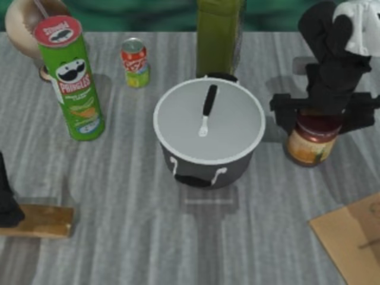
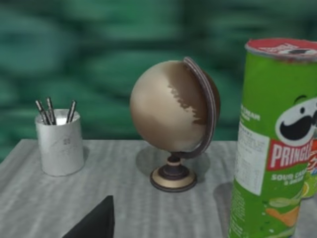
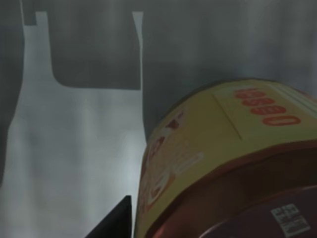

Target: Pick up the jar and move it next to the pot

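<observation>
Right pincer (image 1: 313, 114) over the jar (image 1: 310, 142); can (image 1: 71, 80) reads "Pringles".

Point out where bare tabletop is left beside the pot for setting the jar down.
The widest bare patch lies in front of the large dark grey pot, between the wooden block and the cardboard sheet. A narrower strip separates the pot from the small glass jar under the right gripper. The back is crowded: green Pringles can, soda can, green bottle.

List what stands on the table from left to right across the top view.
Left gripper → Pringles can → soda can → pot → jar under the right gripper. The green bottle stands behind the pot, so it is left out.
</observation>
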You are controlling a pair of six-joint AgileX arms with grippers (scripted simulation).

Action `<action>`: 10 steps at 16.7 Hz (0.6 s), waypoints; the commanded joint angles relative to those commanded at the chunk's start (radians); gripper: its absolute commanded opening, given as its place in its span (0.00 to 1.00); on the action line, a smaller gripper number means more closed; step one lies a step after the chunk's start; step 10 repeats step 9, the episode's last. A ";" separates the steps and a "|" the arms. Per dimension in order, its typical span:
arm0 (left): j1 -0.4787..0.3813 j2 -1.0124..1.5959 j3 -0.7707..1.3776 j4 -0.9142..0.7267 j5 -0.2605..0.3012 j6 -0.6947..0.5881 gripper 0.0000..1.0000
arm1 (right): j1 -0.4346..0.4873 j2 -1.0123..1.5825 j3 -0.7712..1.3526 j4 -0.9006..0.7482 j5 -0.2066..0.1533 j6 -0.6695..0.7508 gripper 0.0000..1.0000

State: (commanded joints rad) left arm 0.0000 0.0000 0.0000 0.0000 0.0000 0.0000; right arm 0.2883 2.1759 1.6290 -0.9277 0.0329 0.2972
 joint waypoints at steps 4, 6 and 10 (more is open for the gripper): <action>0.000 0.000 0.000 0.000 0.000 0.000 1.00 | 0.000 0.000 0.000 0.000 0.000 0.000 1.00; 0.000 0.000 0.000 0.000 0.000 0.000 1.00 | 0.000 0.000 0.000 0.000 0.000 0.000 1.00; 0.000 0.000 0.000 0.000 0.000 0.000 1.00 | 0.000 0.000 0.000 0.000 0.000 0.000 1.00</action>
